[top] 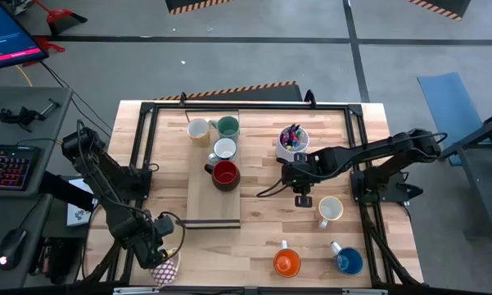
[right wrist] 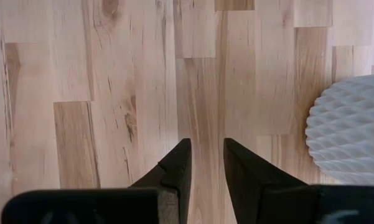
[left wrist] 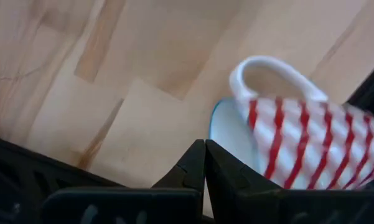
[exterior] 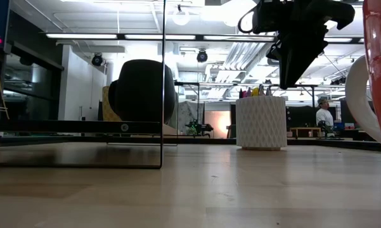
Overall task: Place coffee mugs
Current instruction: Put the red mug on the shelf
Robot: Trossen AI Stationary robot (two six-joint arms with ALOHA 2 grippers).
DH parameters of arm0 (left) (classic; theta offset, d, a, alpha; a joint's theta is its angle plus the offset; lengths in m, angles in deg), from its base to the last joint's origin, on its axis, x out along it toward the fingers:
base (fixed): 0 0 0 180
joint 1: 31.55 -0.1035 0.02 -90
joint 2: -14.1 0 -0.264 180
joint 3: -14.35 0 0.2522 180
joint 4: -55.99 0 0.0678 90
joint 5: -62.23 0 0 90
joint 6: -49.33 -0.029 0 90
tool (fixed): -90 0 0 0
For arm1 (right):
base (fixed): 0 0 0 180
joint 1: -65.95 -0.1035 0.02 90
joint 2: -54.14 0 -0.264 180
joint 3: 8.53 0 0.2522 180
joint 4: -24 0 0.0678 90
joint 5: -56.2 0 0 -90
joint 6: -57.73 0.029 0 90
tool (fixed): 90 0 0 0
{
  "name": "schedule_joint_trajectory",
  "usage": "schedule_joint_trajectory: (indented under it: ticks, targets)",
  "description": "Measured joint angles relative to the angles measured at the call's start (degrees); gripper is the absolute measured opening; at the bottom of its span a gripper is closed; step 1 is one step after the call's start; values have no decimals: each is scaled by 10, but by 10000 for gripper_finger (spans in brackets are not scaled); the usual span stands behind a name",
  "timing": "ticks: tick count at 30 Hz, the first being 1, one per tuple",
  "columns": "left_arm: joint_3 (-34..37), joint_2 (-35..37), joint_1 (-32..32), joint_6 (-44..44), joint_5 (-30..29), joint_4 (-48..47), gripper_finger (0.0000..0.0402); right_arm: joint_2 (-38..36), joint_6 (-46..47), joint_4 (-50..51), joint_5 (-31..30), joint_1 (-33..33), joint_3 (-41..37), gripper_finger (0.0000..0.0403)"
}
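Observation:
A white mug with red stripes [left wrist: 299,149] lies on its side at the table's near left corner [top: 169,267], its handle [left wrist: 271,67] out to the right. My left gripper [left wrist: 204,148] points down with its fingers shut and nothing between them, right beside that mug's open mouth [left wrist: 225,127]. Cream [top: 199,129], teal [top: 227,125], white [top: 224,148] and dark red [top: 225,174] mugs stand on a wooden board [top: 213,205]. A cream mug [top: 330,210], an orange one [top: 286,262] and a blue one [top: 348,260] stand on the table's right half. My right gripper [right wrist: 205,149] hangs open over bare wood at mid-table [top: 303,197]. My left gripper's shut fingers [left wrist: 236,180] stand against the side of the striped mug's open rim [left wrist: 221,140], coming from above. Whether they touch the rim, I cannot tell. The mug rests on its side on the table.
A white textured cup of coloured pens [top: 293,143] stands just beyond my right gripper, and shows in the right wrist view [right wrist: 351,130]. A black frame [top: 151,131] runs around the table. Bare wood lies between the board and the right-hand mugs.

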Motion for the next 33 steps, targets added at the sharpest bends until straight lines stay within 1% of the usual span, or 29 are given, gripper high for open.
schedule_joint_trajectory:
  ticks: [5, 10, 13, 15, 17, 19, 22, 25, 28, 33]
  targets:
    - [0, 9, 1, 7, 1, -40, 0, 0, 0, 0, 0, 0, 0, 71]
    - [0, 11, 1, 17, 1, -117, 0, 0, 0, -1, 0, 0, 0, 71]
    - [0, 11, 1, 11, 2, -141, 0, 0, 0, 0, 0, 0, 0, 71]
    - [0, 11, 0, -5, 16, -140, 0, 0, 0, 0, 0, 0, 0, 71]
    - [0, 11, 0, -35, 44, -139, 0, 0, 2, 0, 0, 0, 0, 71]
    - [0, 11, 0, -48, 46, -139, 0, 0, 4, 0, -1, 0, 0, 71]
    - [0, 11, -1, -36, 31, -148, 0, 0, 5, -5, -1, 0, 0, 71]
    - [0, 11, -1, -31, 52, -150, 2, 0, 19, -9, -1, 0, 0, 71]
    - [0, 11, 0, -39, 87, -150, 14, 0, 33, -9, -1, 0, 0, 71]
    - [0, 11, 14, -38, 93, -150, 48, 0, 57, -9, -1, 0, 0, 71]
